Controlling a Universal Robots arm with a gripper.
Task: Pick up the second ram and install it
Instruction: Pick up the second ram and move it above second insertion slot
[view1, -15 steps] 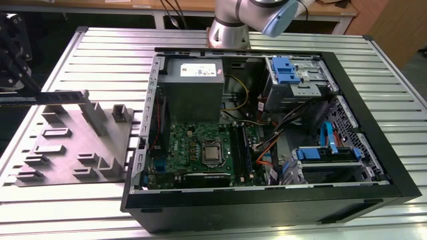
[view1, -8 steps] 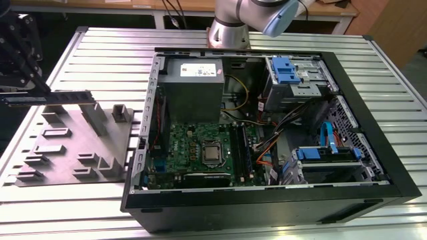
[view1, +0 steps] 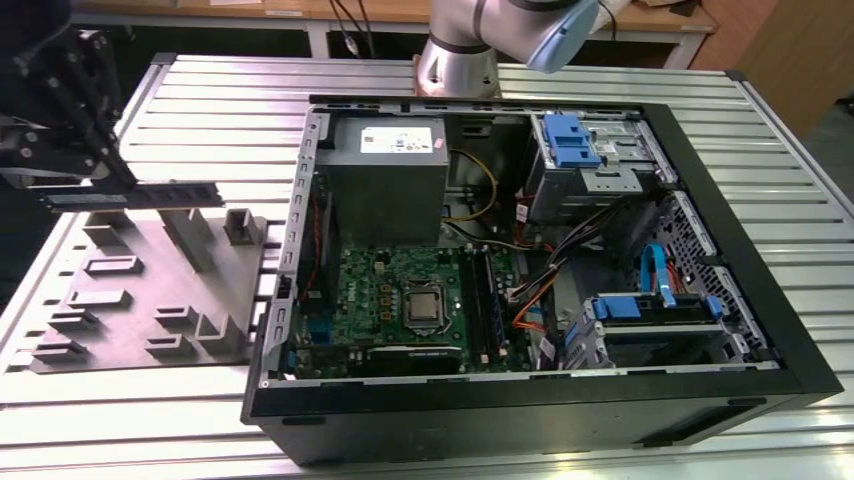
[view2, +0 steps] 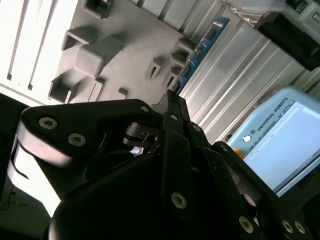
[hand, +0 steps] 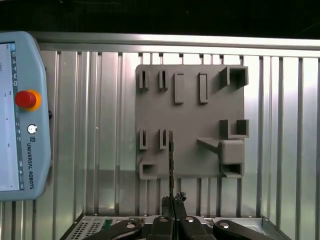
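Black gripper links crowd the foreground in the second wrist view, narrowing to fingertips pinched on the second ram. Here the stick shows its blue-green face, running away from the tips at a slant.

In the first wrist view the same ram is seen edge-on, a thin dark line rising from the gripper, whose jaws are pressed against its two flat sides.

In the exterior view the ram is held level by the gripper. It hangs over the far part of a grey fixture plate with raised blocks and slots. It does not touch the plate.

That plate lies on a ribbed metal table, at the exterior view's left of an open computer case. The exterior view looks into the case, where a green motherboard carries a square silver CPU.

Both wrist views show a teach pendant lying on the table, and the first shows its red button.
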